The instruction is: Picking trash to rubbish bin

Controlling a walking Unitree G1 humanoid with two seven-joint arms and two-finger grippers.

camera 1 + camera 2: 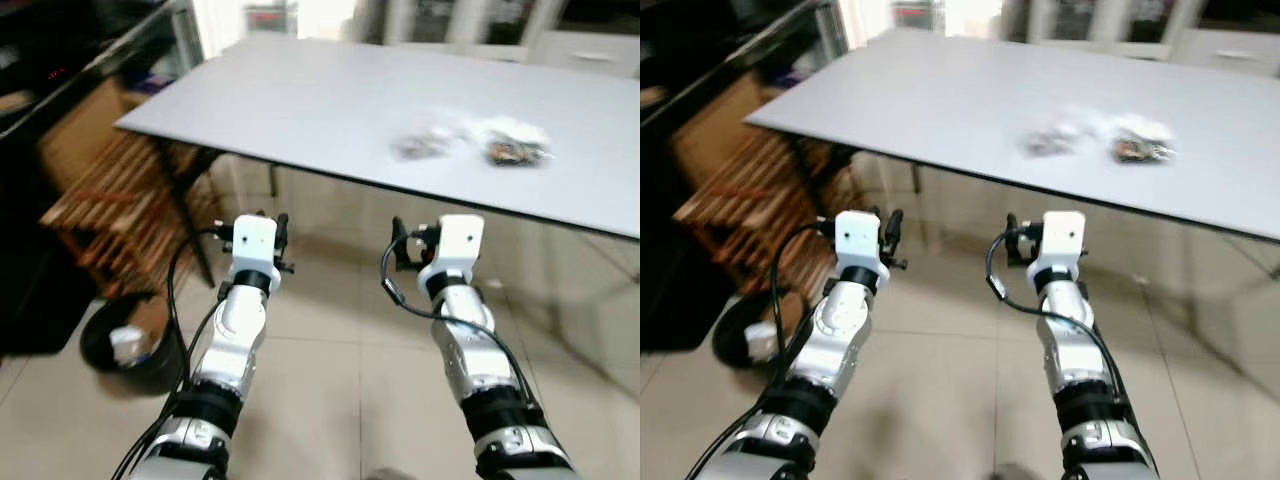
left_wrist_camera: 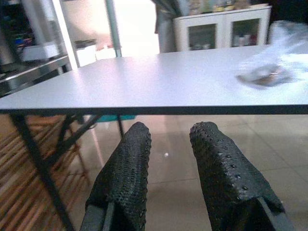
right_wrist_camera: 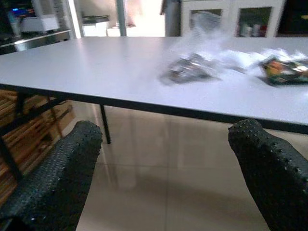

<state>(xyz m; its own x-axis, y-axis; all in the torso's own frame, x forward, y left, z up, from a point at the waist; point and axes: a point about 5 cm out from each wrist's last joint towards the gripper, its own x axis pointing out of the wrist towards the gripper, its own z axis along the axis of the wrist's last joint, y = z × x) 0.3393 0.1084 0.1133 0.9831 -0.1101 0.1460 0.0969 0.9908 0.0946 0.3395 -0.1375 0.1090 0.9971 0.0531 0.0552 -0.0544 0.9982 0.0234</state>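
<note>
Trash (image 1: 470, 140) on table (image 1: 300, 100), right hand (image 3: 168, 168) spread below the edge

Indoor room, home or office-like: long grey table (image 1: 330, 100), tiled floor (image 1: 330, 360), white glass-door cabinets (image 2: 221, 33), wooden slats (image 1: 110, 200).

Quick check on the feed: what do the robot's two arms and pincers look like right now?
Both arms are glossy silver with black joint bands and white boxy wrist blocks. Black cables loop beside each forearm. The left pincer and the right pincer each have two long black fingers with a dotted, pebbled rubber texture.
</note>
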